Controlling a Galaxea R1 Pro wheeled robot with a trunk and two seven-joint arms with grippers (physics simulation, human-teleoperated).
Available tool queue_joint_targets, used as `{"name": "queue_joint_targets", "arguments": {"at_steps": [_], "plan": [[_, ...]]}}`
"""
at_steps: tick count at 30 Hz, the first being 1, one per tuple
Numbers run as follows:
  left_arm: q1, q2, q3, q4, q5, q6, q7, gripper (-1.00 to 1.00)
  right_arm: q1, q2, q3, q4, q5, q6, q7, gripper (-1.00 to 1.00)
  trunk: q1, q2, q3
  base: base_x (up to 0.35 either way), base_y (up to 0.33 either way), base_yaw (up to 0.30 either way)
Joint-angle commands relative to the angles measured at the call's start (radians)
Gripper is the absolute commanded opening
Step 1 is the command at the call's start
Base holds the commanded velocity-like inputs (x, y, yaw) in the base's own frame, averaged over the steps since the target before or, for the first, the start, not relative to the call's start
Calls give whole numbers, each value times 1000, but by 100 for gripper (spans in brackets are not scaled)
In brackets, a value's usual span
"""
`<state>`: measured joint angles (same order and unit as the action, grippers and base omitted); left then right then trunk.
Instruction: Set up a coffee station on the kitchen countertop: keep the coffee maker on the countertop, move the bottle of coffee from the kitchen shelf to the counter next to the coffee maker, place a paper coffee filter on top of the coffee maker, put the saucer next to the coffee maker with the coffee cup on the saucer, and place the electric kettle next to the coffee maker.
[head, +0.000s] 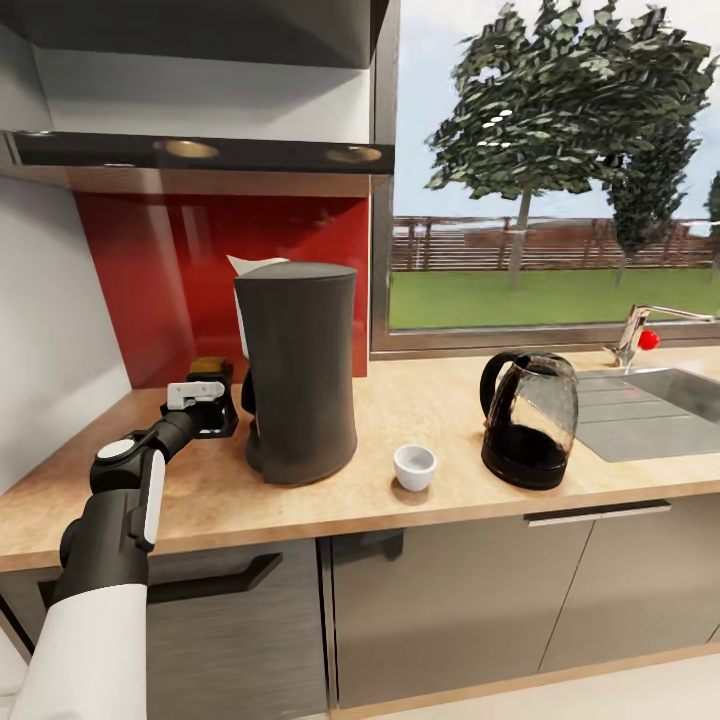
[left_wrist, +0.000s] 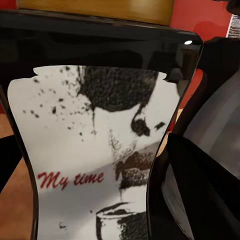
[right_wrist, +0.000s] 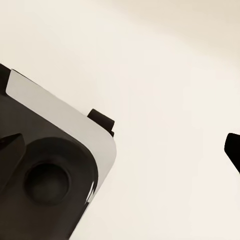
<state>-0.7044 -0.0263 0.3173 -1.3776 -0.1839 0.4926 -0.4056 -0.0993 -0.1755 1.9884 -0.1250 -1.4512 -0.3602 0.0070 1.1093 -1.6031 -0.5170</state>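
1. My left arm (head: 125, 500) reaches forward and slightly up from the front edge of the kitchen countertop (head: 300, 500) toward its back left corner, wrist level, forearm angled across the wood-grain top.
2. The left gripper (head: 205, 405) stands at the bottle of coffee (head: 210, 368), just left of the coffee maker (head: 297, 370). In the head view its fingers sit on either side of the bottle's body with the tan-gold cap showing above them. I read the pincer as clamped on the bottle.
3. In the left wrist view the bottle (left_wrist: 95, 150) stands very close in front of the camera: black glass, white label with a dark printed figure and red lettering "My time", tan cap edge above.
4. I cannot tell whether the bottle rests on the countertop or is held clear of it.
5. The right wrist view shows a pale plain surface and part of the robot's dark and white body (right_wrist: 47, 170); a dark fingertip (right_wrist: 234, 150) shows at one edge. I cannot tell how the right pincer stands.
6. The coffee maker stands toward the back left of the countertop, with a white paper coffee filter (head: 250, 265) showing behind its top rim.
7. The coffee cup (head: 414, 467) sits upright directly on the countertop near the front edge, between the coffee maker and the electric kettle (head: 528, 420). The inside of the cup reads plain white.
8. The electric kettle stands right of the cup, near the sink (head: 650, 400); its lower part looks dark.
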Motion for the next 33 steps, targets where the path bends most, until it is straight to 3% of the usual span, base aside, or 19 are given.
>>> {"name": "queue_joint_targets", "arguments": {"at_steps": [1, 8, 12, 19, 33], "plan": [[-1, -1, 3, -1, -9, 3, -10, -100, -1, -1, 7, -3, -11, -3, 1, 100, 4, -8, -4, 0, 0, 0], [-1, -1, 3, -2, -9, 3, -10, -100, -1, -1, 6, -2, -11, -3, 1, 100, 8, -15, -7, 0, 0, 0], [-1, -1, 3, -2, -9, 3, -10, -100, -1, -1, 7, -2, -11, -3, 1, 100, 23, -43, -20, 0, 0, 0], [-1, -1, 3, -3, -9, 3, -10, -100, -1, -1, 7, -2, -11, -3, 1, 100, 23, -43, -20, 0, 0, 0], [-1, -1, 3, -3, -9, 3, -10, -100, -1, -1, 7, -2, -11, -3, 1, 100, 61, -113, -51, 0, 0, 0]]}}
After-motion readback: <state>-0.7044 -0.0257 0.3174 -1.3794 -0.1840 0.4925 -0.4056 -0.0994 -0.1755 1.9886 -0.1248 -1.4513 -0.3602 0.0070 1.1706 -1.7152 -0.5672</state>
